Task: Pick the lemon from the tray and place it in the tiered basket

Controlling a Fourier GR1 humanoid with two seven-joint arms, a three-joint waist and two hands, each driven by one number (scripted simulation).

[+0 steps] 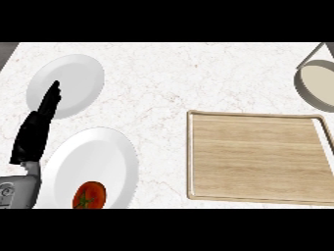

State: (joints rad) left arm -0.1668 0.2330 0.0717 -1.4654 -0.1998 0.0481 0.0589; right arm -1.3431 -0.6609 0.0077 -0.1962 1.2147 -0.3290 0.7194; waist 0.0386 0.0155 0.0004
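Observation:
A wooden tray [263,157] lies at the right of the counter with nothing on it. No lemon shows anywhere in the head view. The tiered basket [325,84] stands at the far right, its round cream shelf and a grey metal frame partly cut off by the edge. My left hand [37,128] rests at the left with straight fingers pointing up, overlapping the edge of a white plate. My right hand is out of view.
A white plate [74,81] sits at the back left. A second white plate [101,162] at the front left carries a tomato [90,195]. The marble counter's left edge runs along the upper left corner.

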